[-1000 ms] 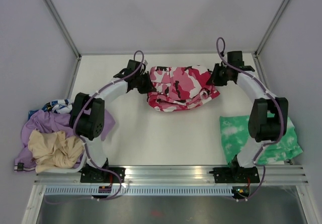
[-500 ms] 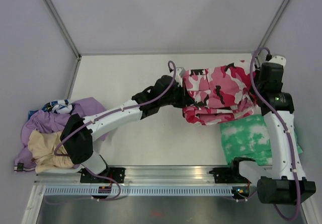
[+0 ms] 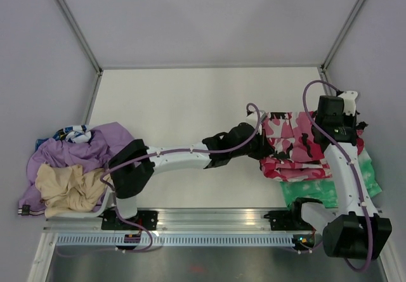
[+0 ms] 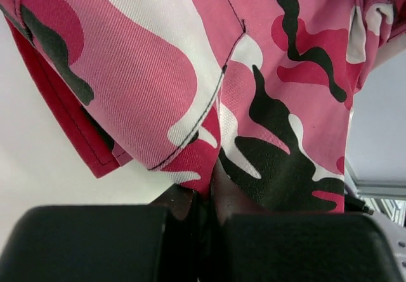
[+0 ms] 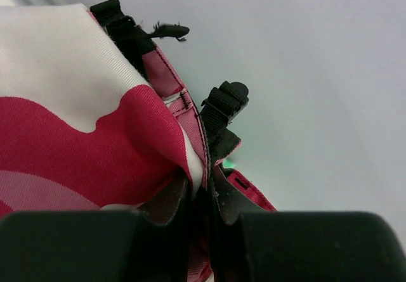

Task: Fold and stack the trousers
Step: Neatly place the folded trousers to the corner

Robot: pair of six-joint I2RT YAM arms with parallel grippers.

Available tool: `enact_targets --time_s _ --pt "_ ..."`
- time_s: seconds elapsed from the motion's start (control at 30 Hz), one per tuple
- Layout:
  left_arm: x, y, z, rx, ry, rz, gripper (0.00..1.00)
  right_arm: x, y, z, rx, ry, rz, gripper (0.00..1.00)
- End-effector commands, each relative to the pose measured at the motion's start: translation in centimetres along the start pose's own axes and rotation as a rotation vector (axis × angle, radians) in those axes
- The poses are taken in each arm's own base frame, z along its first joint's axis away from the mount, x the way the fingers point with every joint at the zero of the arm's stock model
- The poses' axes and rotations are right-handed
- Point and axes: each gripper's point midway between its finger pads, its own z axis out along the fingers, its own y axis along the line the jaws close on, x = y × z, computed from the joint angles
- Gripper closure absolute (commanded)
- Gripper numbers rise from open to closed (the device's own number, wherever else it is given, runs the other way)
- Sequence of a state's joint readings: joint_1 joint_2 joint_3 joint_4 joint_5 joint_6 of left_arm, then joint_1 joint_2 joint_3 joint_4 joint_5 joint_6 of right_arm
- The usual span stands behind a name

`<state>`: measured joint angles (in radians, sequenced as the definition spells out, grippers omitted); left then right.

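The folded trousers point(image 3: 288, 146), pinched in the closed left gripper point(image 4: 206, 196) and right gripper point(image 5: 202, 193), are held over the green garment point(image 3: 309, 188), not yet released.

The trousers point(image 3: 288, 146) are travelling from the upper centre of the frame to the right side, and are coming to lie over the upper part of the green tie-dye garment point(image 3: 317, 190). The left arm is stretching out long across the desk point(image 3: 177, 104), carrying the left gripper point(image 4: 206, 192) from the upper middle toward the right. The right arm is folding back, drawing the right gripper point(image 5: 198, 190) down along the right edge. The cloth is staying about as wide between them. At the left, more of the lilac garment point(image 3: 108, 141) is showing.
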<state>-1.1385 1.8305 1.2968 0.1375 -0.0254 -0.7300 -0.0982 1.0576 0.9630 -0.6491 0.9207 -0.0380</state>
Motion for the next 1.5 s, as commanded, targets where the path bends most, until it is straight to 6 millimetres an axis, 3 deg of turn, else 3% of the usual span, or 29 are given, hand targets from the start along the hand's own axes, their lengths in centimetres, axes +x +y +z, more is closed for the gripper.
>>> enact_targets --time_s 0.0,0.17,0.23,0.3,0.4,0.5,0.63,0.77,0.93,1.03,1.1,1.3,1.37,1.47 --pt "0.2 -0.7 1.1 0.0 -0.007 0.021 0.98 -2.8 -8.4 -0.1 0.371 -0.065 0.078 1.0" --pt "2.0 -1.6 2.6 0.035 0.028 0.02 0.98 -1.3 -12.1 1.1 0.414 -0.061 0.207 1.0" --pt "3.1 -2.2 3.2 0.03 0.056 0.047 0.98 -1.6 -10.5 2.2 0.329 -0.056 0.112 1.0" --pt "4.6 -2.2 4.1 0.002 0.093 0.104 0.98 -0.4 -9.5 3.0 0.325 -0.007 0.094 1.0" --pt "5.9 -1.6 5.1 -0.026 0.133 0.123 0.98 1.5 -10.2 3.6 0.392 0.029 0.139 1.0" --pt "7.0 -1.9 5.4 -0.001 0.17 0.11 0.98 5.7 -10.2 4.3 0.459 0.106 0.08 1.0" --pt "7.7 -1.7 5.4 -0.022 0.173 0.113 0.98 7.1 -9.9 4.7 0.493 0.1 0.114 1.0" --pt "8.8 -1.9 5.8 -0.012 0.2 0.079 0.98 7.1 -9.8 5.5 0.483 0.065 0.188 1.0" --pt "10.1 -2.6 6.0 -0.018 0.204 0.08 0.98 3.7 -8.1 7.4 0.36 -0.038 0.217 1.0" --pt "9.8 -3.1 5.3 -0.036 0.147 0.11 0.98 1.1 -7.0 8.0 0.257 -0.109 0.187 1.0" --pt "9.7 -2.9 5.2 -0.034 0.125 0.116 0.98 0.7 -6.9 8.2 0.258 -0.106 0.184 1.0" --pt "9.8 -2.9 5.8 -0.022 0.119 0.146 0.98 3.4 -5.9 8.7 0.255 -0.044 0.111 1.0" --pt "9.9 -3.4 6.2 -0.005 0.133 0.159 0.98 4.1 -7.0 8.3 0.335 -0.028 0.128 0.94" --pt "10.7 -3.1 6.8 -0.021 0.178 0.174 0.98 4.7 -7.3 8.0 0.355 -0.02 0.137 0.87"
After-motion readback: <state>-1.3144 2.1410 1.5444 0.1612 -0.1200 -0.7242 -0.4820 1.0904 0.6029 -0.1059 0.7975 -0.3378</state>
